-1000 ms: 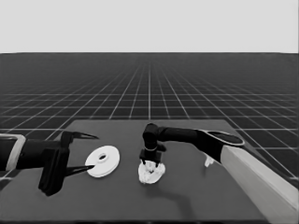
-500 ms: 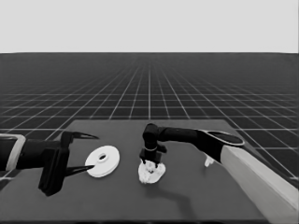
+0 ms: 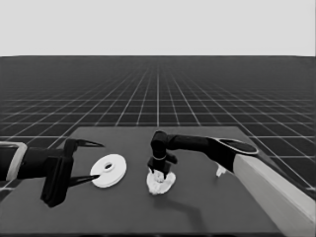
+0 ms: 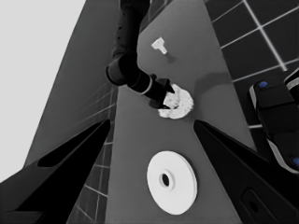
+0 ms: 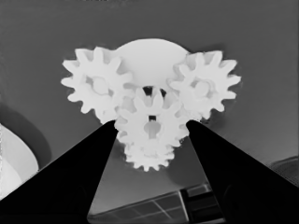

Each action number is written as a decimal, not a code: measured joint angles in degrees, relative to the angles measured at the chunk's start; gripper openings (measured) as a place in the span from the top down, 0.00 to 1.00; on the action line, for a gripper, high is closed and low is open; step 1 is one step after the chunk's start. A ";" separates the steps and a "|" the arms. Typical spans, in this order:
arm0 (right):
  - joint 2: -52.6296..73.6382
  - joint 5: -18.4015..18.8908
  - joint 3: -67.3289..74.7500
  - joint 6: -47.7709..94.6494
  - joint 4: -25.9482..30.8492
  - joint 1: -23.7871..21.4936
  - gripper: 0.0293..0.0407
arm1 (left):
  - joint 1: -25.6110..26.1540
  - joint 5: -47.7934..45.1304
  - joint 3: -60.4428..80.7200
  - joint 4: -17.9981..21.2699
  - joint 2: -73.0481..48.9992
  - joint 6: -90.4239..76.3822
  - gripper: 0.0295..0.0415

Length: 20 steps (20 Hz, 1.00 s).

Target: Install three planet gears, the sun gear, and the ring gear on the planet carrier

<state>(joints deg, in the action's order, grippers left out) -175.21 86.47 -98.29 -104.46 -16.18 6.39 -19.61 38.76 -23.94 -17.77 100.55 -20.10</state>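
Observation:
The smaller round part (image 3: 167, 188) lies at mid-table, its bare rim (image 5: 149, 56) showing behind the gears. Three small toothed gears (image 5: 96, 86) (image 5: 203, 86) (image 5: 147, 158) sit on it around a fourth, central gear (image 5: 152, 126). My right gripper (image 3: 159, 174) points straight down over this cluster (image 4: 177, 105), and its two fingers press the sides of the central gear. The larger round part (image 3: 108, 170) (image 4: 170, 181) lies flat to the left. My left gripper (image 3: 98, 161) waits open at the table's left end, its fingers in the air above the table, holding nothing.
A thin white piece (image 3: 220, 170) (image 4: 160, 45) lies near the table's right side, beside my right forearm (image 3: 266, 187). Dark machinery with blue lights (image 4: 275, 107) stands past the table's edge. A pale curve at the right wrist view's edge (image 5: 14, 163) looks like the larger round part.

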 joint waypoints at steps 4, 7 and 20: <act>0.02 0.00 -0.01 -2.40 0.00 0.04 0.86 | 0.00 0.00 0.00 0.00 0.00 0.00 0.25; 0.02 0.00 -0.01 -4.20 -0.01 0.04 0.86 | 0.00 0.00 0.00 0.00 0.00 0.00 0.25; 0.02 0.00 -0.01 -12.00 -0.01 0.04 0.86 | 0.00 0.00 0.00 0.00 0.00 0.00 0.25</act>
<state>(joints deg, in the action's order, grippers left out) -175.19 86.47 -98.31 -116.46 -16.19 6.42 -19.61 38.76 -23.94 -17.77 100.55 -20.10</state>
